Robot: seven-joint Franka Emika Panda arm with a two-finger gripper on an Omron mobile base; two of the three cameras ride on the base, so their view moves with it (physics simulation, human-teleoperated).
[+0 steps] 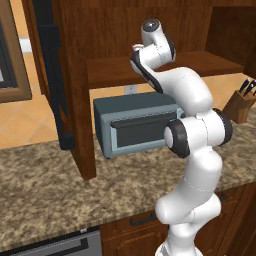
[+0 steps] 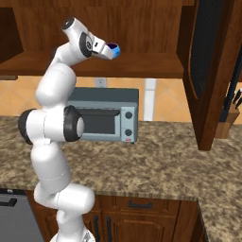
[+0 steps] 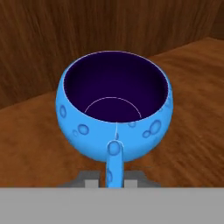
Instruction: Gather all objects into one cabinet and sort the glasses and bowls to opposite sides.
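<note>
Tool (image 3: 113, 180) pinching blue bowl's (image 3: 114, 105) handle, brown wooden cabinet shelf (image 3: 183, 131) beneath, granite counter (image 1: 45, 195) below

The speckled granite counter (image 2: 156, 160) carries a grey-blue toaster oven (image 2: 106, 116), standing toward the back wall. In the left base view a wooden knife block (image 1: 239, 106) stands on the counter at about 3 o'clock from the oven, well apart from it. Above, the reddish-brown cabinet (image 1: 75, 75) has a wooden shelf (image 2: 151, 65); in the hand view the glossy blue bowl (image 3: 113, 105), dark purple inside, stands upright over that shelf's boards.
</note>
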